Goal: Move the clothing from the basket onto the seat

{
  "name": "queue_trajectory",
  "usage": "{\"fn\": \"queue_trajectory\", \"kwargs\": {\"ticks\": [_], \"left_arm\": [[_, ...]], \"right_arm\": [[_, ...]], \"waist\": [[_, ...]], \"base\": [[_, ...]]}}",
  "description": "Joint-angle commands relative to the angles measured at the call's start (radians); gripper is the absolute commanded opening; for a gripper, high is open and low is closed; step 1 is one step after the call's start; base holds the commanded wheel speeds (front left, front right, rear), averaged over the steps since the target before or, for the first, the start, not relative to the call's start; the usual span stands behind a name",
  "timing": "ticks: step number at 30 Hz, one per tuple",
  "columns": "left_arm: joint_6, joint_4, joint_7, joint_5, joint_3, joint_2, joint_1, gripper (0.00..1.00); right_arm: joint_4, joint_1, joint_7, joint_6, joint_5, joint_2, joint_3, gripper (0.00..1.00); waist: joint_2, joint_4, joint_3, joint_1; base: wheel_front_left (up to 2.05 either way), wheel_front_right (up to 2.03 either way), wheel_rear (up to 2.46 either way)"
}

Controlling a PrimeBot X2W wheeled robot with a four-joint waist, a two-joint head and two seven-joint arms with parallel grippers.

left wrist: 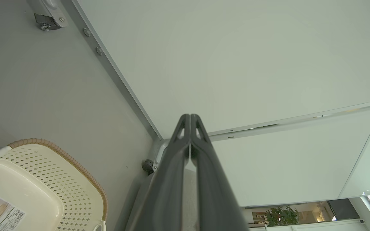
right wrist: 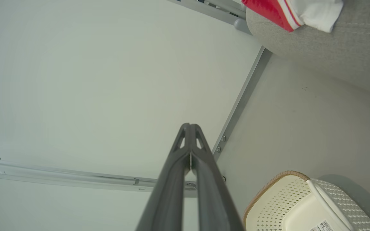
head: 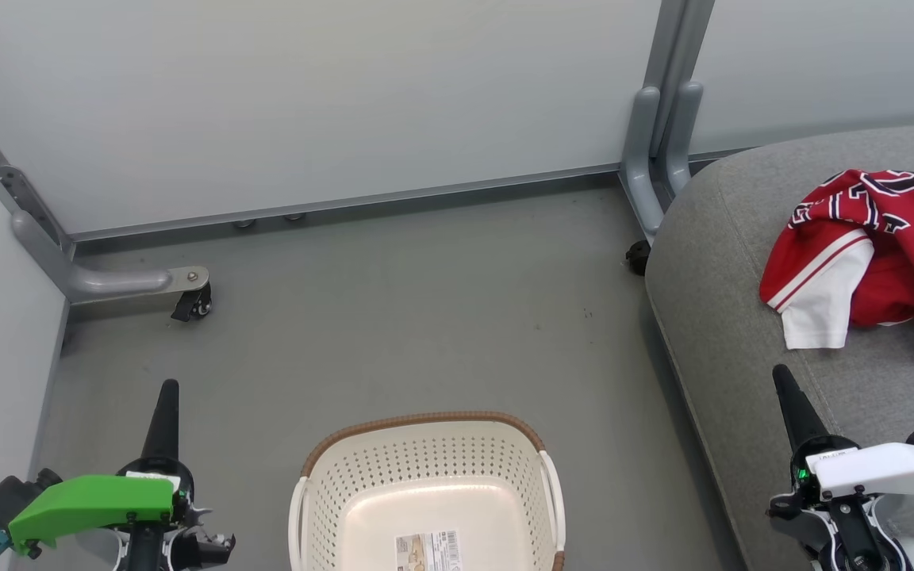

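The cream basket (head: 425, 444) with its brown rim stands on the floor at the bottom centre, holding nothing but a paper label; it also shows in the left wrist view (left wrist: 53, 179) and the right wrist view (right wrist: 278, 195). The red clothing (head: 877, 246) lies bunched on the grey seat (head: 743, 301) at the right, a lettered jersey with white trim. A corner of that clothing (right wrist: 287, 12) lies on the seat (right wrist: 326, 51) in the right wrist view. My left gripper (head: 169, 386) is shut beside the basket's left. My right gripper (head: 780, 371) is shut above the seat's front part, below the clothing.
Pale partition walls with grey metal posts (head: 659, 143) close off the back and left. A caster foot (head: 187, 293) juts out at the left wall and a small dark caster (head: 636, 255) sits by the seat's corner. Grey floor (head: 425, 317) lies between basket and wall.
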Motion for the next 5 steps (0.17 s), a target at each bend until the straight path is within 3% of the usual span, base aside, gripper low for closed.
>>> {"fn": "queue_trajectory", "kwargs": {"ticks": [1,5], "left_arm": [[-0.008,-0.007,0.005,-0.027,0.005,0.002,-0.025,0.0],[-0.01,-0.007,0.013,-0.061,0.009,0.002,-0.027,0.0]], "right_arm": [[0.0,-0.019,0.009,0.0,0.025,-0.007,-0.005,0.0],[0.003,-0.021,0.018,0.0,0.057,-0.007,-0.008,0.0]], "waist": [[0.0075,0.0,0.0,0.0],[0.0078,-0.002,0.0,0.0]], "base": [[0.0,0.0,0.0],[0.0,0.0,0.0]]}}
